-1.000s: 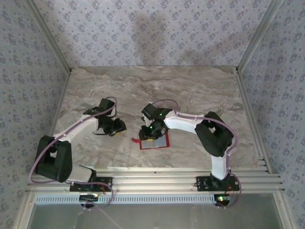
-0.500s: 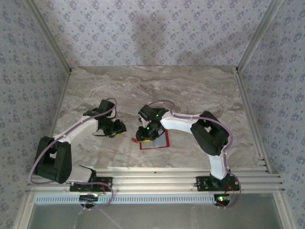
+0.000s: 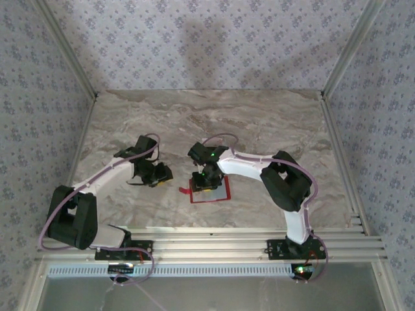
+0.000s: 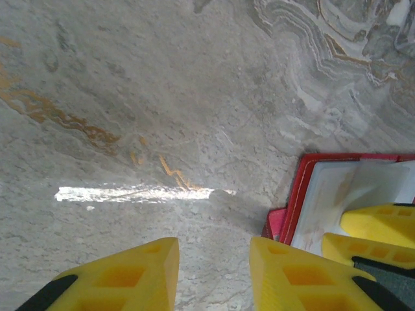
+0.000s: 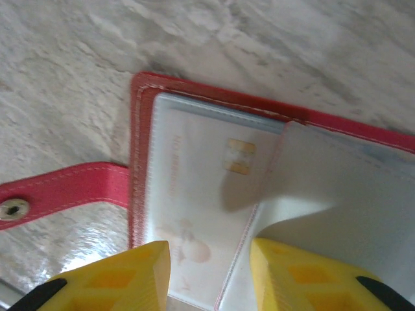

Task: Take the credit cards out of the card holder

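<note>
Marble-pattern table (image 3: 259, 123), wallpapered walls on three sides, ribbed metal rail (image 3: 214, 236) along near edge. Toward front centre: card holder (image 3: 219, 194) lying open and flat, red border, pale inside, small red tab (image 3: 183, 190) poking left. Directly over holder's left part: right gripper (image 3: 205, 184), arm bent in from right. Over bare marble just left of holder, apart from it: left gripper (image 3: 159, 175). Both jaws part open.

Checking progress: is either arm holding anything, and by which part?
Nothing is held. The left gripper has its fingers apart over the table; the right gripper has its fingers apart over the open card holder, clamping nothing.
</note>
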